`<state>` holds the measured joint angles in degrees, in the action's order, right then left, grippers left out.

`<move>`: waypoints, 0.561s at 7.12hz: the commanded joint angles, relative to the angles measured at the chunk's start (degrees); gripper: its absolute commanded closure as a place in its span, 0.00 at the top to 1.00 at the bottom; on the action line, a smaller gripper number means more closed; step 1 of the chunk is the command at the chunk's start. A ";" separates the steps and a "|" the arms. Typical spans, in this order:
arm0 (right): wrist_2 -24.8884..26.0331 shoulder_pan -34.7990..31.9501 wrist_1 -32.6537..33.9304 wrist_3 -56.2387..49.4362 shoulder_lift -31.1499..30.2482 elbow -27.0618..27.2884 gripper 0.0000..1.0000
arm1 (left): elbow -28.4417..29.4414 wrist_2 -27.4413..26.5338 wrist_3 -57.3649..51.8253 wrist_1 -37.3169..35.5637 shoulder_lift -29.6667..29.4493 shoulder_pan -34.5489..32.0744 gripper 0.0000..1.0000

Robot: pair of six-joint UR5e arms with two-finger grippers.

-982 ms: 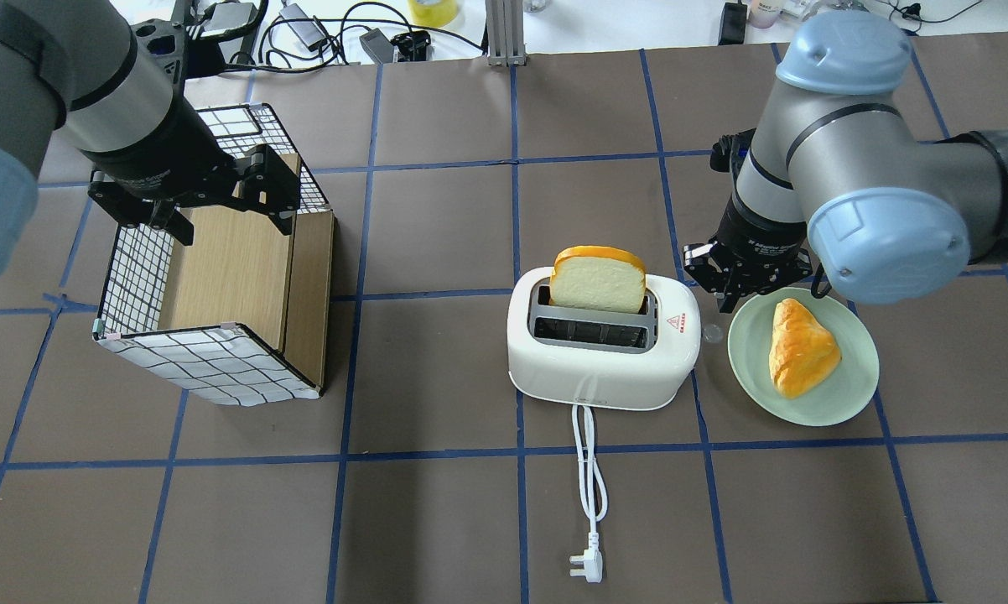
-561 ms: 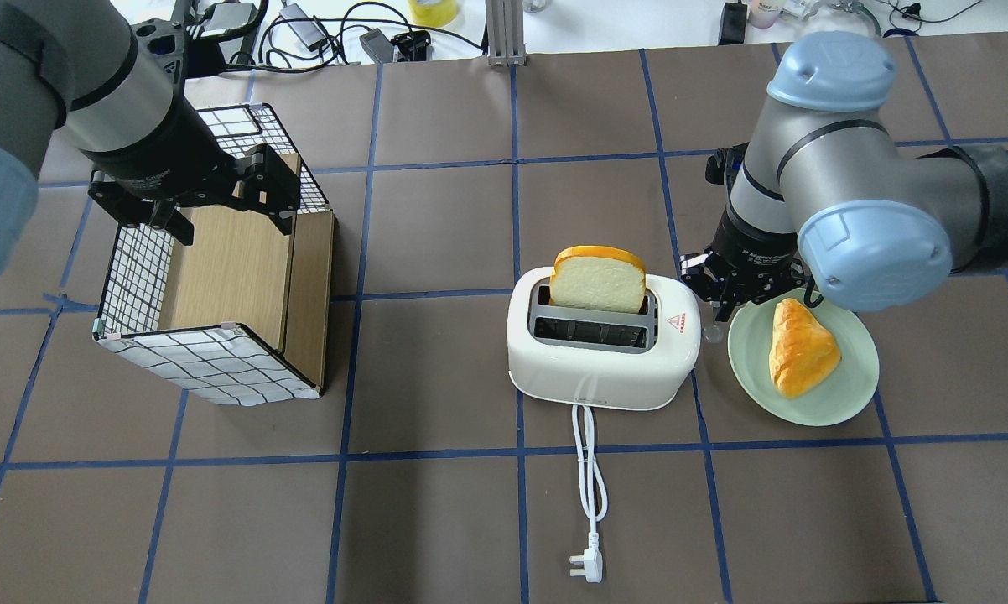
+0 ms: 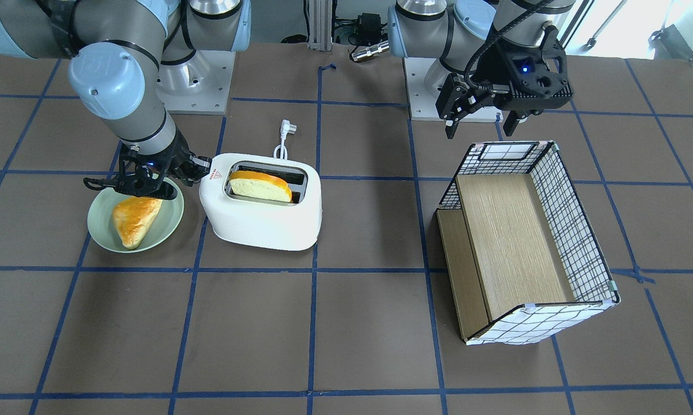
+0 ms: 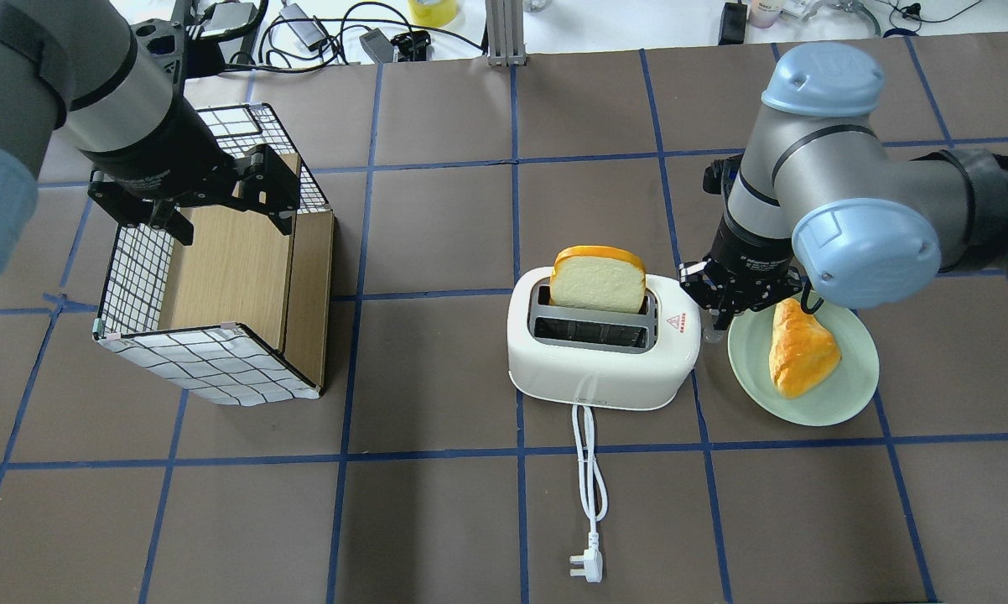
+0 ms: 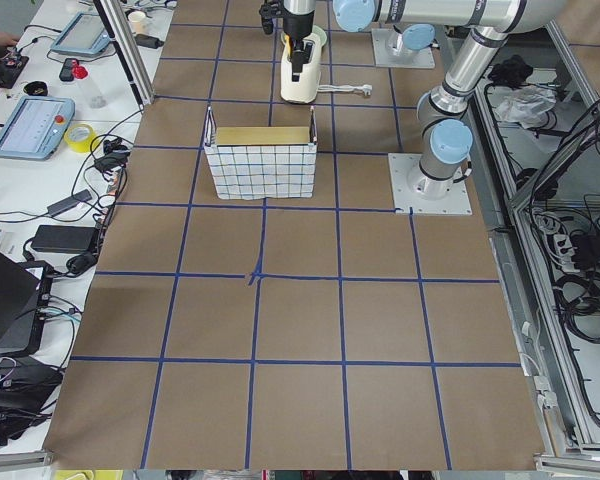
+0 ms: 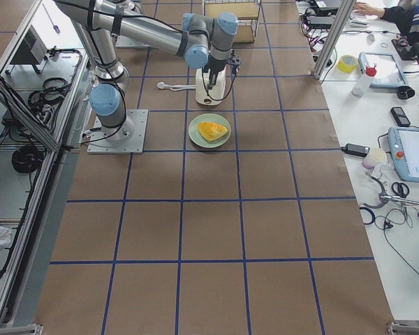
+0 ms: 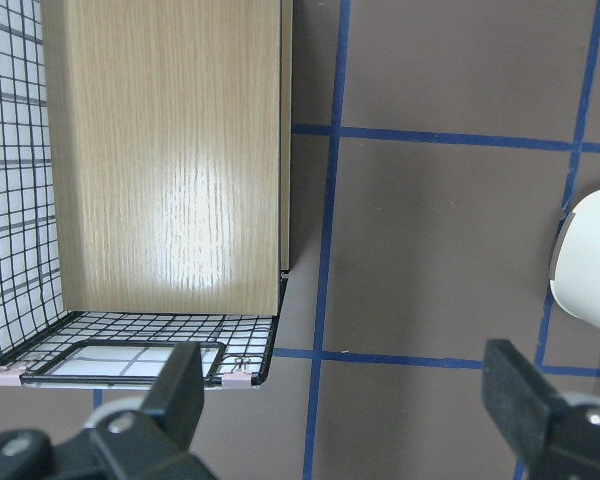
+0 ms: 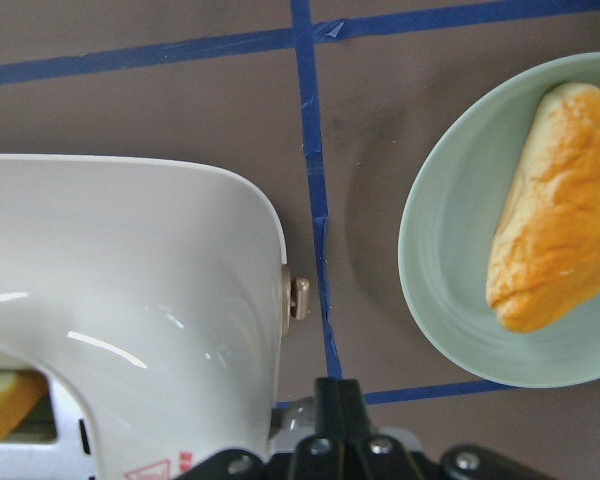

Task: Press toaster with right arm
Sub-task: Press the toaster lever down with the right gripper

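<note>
The white toaster (image 4: 596, 356) stands mid-table with a bread slice (image 4: 598, 278) upright in its far slot. It also shows in the front view (image 3: 266, 222) and the right wrist view (image 8: 130, 270). Its small grey side knob (image 8: 298, 297) sticks out of the end that faces the plate. My right gripper (image 4: 716, 317) is shut and empty. It points down at that end, just above the knob. In the right wrist view the right gripper (image 8: 340, 395) has its fingers together. My left gripper (image 4: 231, 220) is open and empty above the checked box (image 4: 227, 277).
A green plate (image 4: 814, 407) with a pastry (image 4: 797, 348) sits close to the right of the toaster, partly under my right wrist. The toaster's white cord (image 4: 588, 461) and plug (image 4: 584, 569) trail toward the near edge. The checked wire-and-wood box (image 3: 513, 230) stands at the left.
My right gripper has moved only slightly down, still at the toaster's right end by the knob. The left arm has not moved.
</note>
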<state>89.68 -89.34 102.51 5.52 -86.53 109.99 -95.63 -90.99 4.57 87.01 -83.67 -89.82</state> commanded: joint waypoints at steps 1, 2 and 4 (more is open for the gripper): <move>-2.04 0.57 -0.03 -1.21 0.14 0.05 0.00 | 0.00 0.03 0.00 0.00 0.00 0.00 1.00; -2.49 0.75 0.05 -1.56 0.05 -0.03 0.00 | 0.00 0.03 0.00 0.00 0.00 0.00 1.00; -4.86 0.93 -0.21 -1.74 -0.13 -0.03 0.00 | 0.00 0.03 0.00 0.00 0.00 0.00 1.00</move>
<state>85.86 -88.51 102.42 4.07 -86.70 109.96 -95.63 -90.97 4.57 87.01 -83.67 -89.82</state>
